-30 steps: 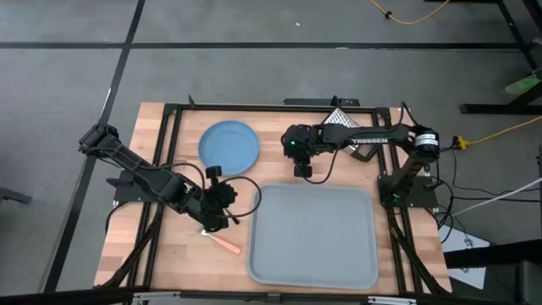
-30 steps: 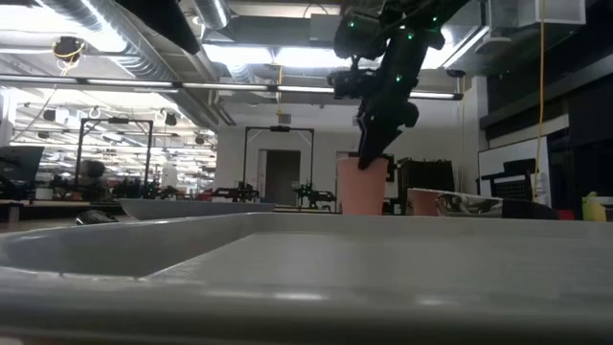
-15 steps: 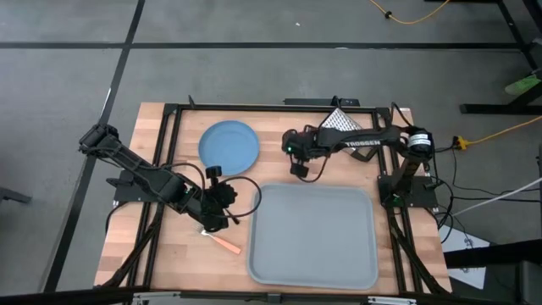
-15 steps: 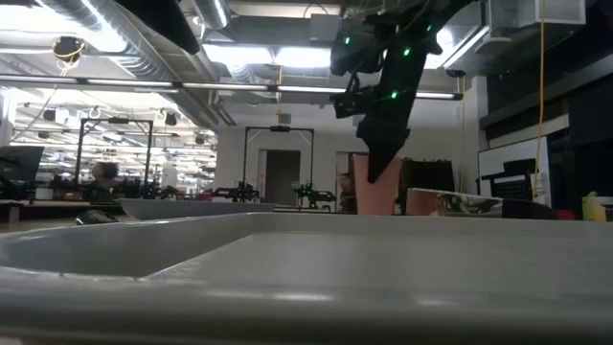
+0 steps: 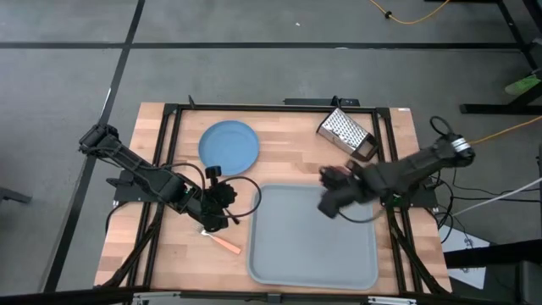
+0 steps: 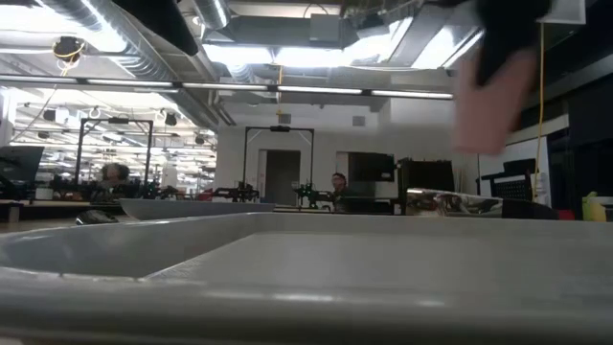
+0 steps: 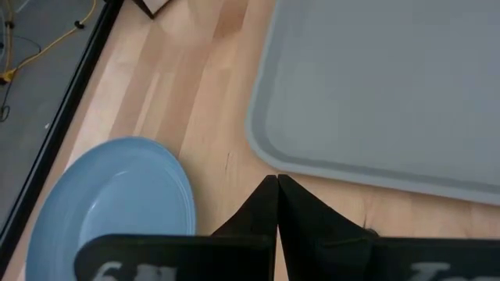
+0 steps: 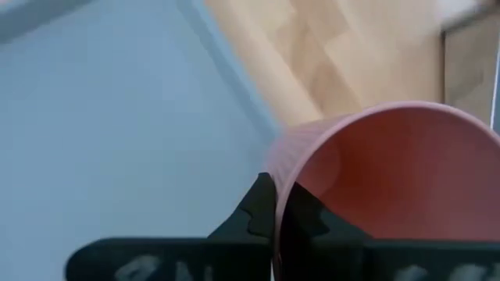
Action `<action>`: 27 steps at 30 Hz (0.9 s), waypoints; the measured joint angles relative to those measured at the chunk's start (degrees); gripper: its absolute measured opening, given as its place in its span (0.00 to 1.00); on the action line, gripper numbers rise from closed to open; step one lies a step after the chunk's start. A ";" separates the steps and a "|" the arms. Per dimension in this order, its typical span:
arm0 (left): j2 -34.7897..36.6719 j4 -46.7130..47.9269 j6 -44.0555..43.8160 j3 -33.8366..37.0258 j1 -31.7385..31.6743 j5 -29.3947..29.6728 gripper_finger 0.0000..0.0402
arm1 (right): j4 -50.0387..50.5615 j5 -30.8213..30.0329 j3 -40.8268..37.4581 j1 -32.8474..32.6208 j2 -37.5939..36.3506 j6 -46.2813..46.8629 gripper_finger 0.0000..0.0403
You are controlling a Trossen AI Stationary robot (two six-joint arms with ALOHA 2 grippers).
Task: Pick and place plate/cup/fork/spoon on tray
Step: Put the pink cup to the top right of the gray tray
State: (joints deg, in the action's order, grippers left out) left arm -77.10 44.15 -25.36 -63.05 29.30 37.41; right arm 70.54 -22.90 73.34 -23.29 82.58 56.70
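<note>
Right gripper [image 5: 330, 206]: pinched shut on the rim of the cup [image 8: 375, 179], one finger inside, one outside
Cup: lifted, hanging from that gripper over the tray [image 5: 288, 246], near its far right corner
Left gripper [image 5: 227, 197]: fingers pressed together, holding nothing, just left of the tray
Plate [image 5: 229, 144]: on the table beyond the left gripper
Fork [image 5: 224, 244]: on the table close behind the left gripper

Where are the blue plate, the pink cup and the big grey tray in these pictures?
plate [image 5: 229, 144]: high view, middle of its flat face.
cup [image 8: 391, 168]: right wrist view, inside wall, its rim pinched between the right arm's fingers.
tray [image 5: 288, 246]: high view, bare floor of it, left part.
</note>
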 joint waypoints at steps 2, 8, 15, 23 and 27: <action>0.00 0.01 0.02 0.00 0.02 0.00 0.00 | 4.90 0.57 0.00 -3.98 -1.05 9.10 0.00; 0.00 -0.02 0.02 0.00 0.00 0.00 0.00 | 11.97 7.68 -2.15 -11.44 -0.90 27.01 0.00; 0.00 -0.05 0.04 0.00 0.00 0.74 0.00 | 6.88 10.24 -9.38 -14.45 -0.34 33.59 0.00; 0.00 -0.07 0.04 0.00 0.00 0.92 0.00 | -7.33 12.00 -18.35 -14.47 -0.30 34.31 0.03; -0.02 -0.21 0.04 0.00 -0.02 0.96 0.00 | -7.13 12.02 -18.54 -14.47 -0.30 34.32 0.07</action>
State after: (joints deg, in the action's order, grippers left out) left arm -77.12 43.94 -25.32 -63.05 29.27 38.37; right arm 63.40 -10.87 54.80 -37.76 82.28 91.02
